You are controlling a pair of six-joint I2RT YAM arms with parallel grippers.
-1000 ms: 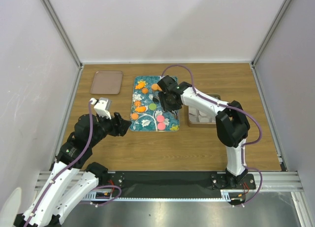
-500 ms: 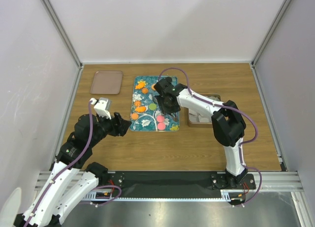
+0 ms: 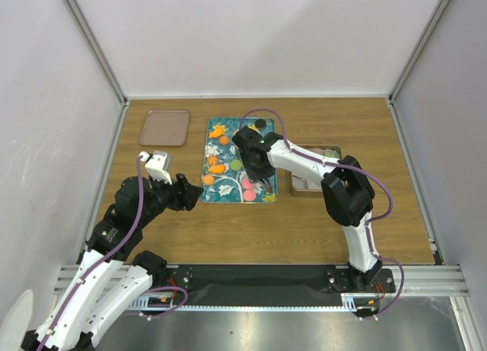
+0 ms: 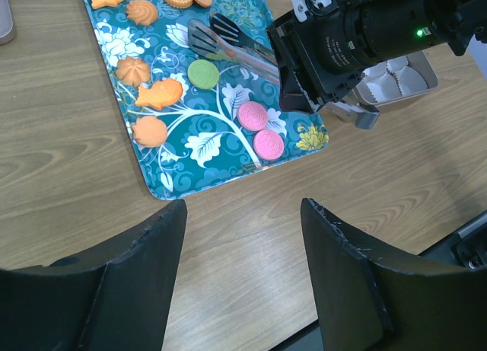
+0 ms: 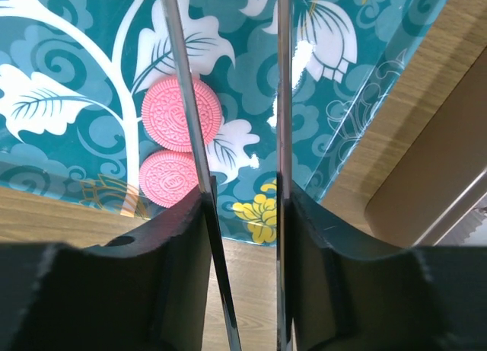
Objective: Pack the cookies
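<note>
The cookies lie on a teal floral tray point(image 3: 228, 185): two pink ones point(image 3: 248, 189), a green one point(image 3: 237, 165) and several orange ones point(image 3: 208, 180). A black one point(image 3: 260, 123) lies just inside the tray's far right corner. My right gripper point(image 3: 255, 164) hovers over the tray's right half, shut on metal tongs point(image 4: 228, 43) whose two arms point(image 5: 186, 100) run between its fingers. The tongs stand open, with the pink cookies point(image 5: 182, 113) just left of them. My left gripper point(image 3: 194, 196) is open and empty over the bare table near the tray's front left corner point(image 4: 156, 191).
A metal container point(image 3: 308, 180) with white paper cups stands right of the tray, partly under the right arm. An empty brown tray point(image 3: 164, 127) lies at the far left. White walls close in the table on three sides.
My right arm has swung left and nearer over the tray with the tongs, uncovering the black cookie at the far edge. The left arm has not moved.
</note>
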